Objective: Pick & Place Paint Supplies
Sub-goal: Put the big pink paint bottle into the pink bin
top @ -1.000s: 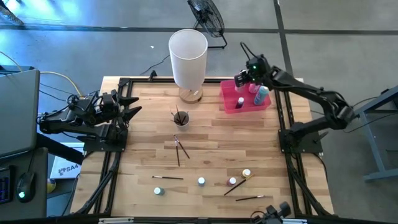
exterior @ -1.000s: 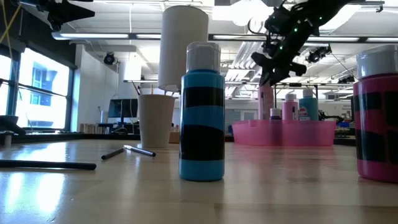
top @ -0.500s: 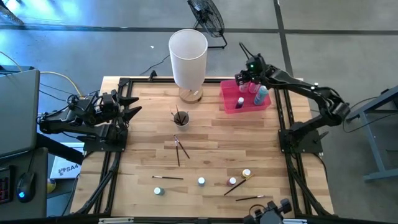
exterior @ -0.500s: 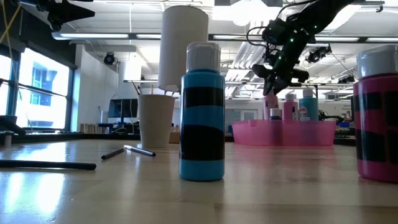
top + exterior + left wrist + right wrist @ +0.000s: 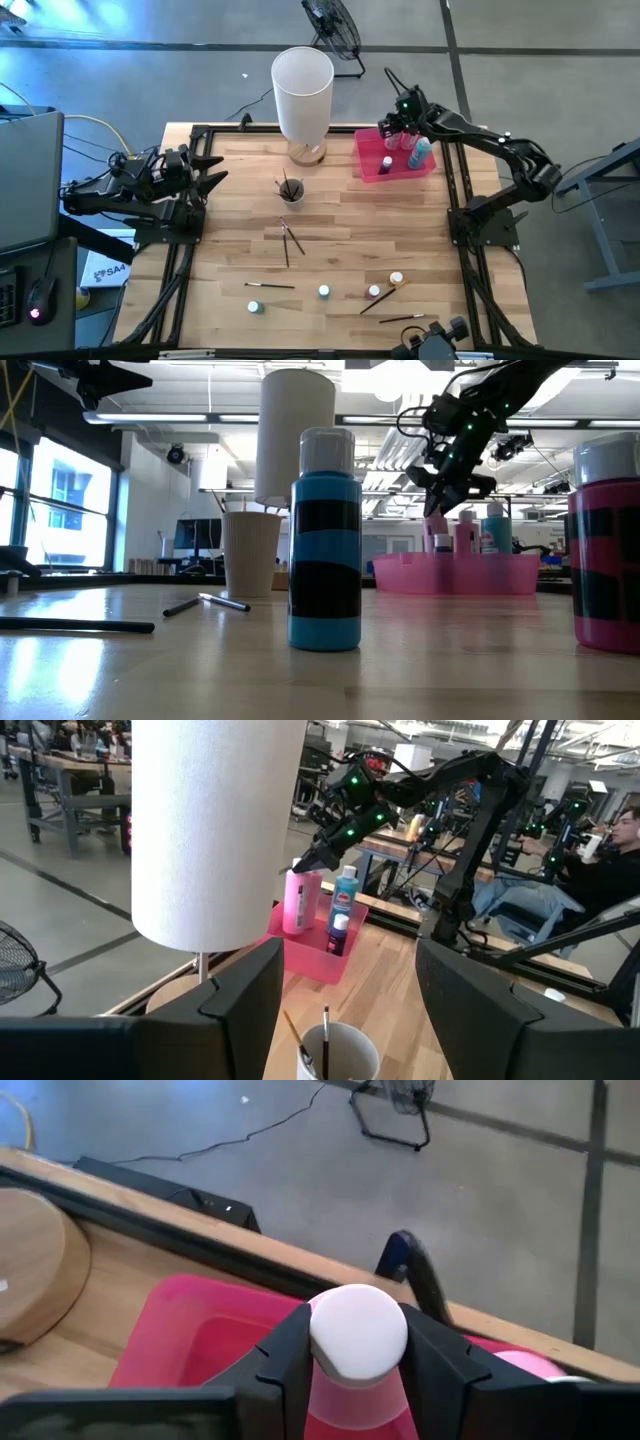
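My right gripper (image 5: 358, 1355) is over the pink tray (image 5: 400, 172) at the table's far right, shut on a tall pink paint bottle (image 5: 301, 900) with a white cap. In the tray stand a teal bottle (image 5: 346, 892) and a small dark purple one (image 5: 387, 163) with a white cap. Several small bottles (image 5: 324, 291) and thin brushes (image 5: 287, 240) lie on the near part of the table. My left gripper (image 5: 215, 170) waits open at the table's left side, pointing level. My right gripper pinches the pink bottle's white cap (image 5: 358, 1330) between its two fingers, one on each side. The fingers slant down from above. The bottle hangs upright with its lower part inside the tray; whether its bottom rests on the tray floor I cannot tell.
A tall white cylinder (image 5: 302, 95) on a wooden foot stands at the far middle, left of the tray. A paper cup (image 5: 291, 190) with brushes sits in front of it. A teal bottle (image 5: 325, 540) and a pink one (image 5: 605, 550) stand close to the low camera.
My right gripper has sunk with the pink bottle toward the tray and drifted a little toward the table's right; the bottle stays upright and now reaches down among the bottles in the tray.
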Robot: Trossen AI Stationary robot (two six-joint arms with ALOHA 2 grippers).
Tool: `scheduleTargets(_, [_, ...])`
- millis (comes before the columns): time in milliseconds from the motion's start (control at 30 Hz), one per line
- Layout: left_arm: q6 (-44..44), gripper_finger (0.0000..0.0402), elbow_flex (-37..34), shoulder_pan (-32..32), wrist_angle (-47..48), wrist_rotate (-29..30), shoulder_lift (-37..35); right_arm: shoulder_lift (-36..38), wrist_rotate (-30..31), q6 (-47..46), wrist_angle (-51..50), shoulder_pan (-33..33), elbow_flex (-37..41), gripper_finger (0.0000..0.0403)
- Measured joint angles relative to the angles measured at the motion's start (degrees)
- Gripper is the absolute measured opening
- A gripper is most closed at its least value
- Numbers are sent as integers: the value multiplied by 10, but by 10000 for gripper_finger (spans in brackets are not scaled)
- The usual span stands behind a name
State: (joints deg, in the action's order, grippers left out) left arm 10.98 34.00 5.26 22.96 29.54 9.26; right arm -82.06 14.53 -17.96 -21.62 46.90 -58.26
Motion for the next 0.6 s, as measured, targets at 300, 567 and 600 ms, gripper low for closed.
scheduleTargets(300, [0,222,0,0,0,0,0,0,0,2,-7,0,0,168])
scheduleTargets(567, [0,222,0,0,1,0,0,0,-1,15,-10,0,0,191])
scheduleTargets(600, [0,222,0,0,1,0,0,2,-2,17,-9,0,0,192])
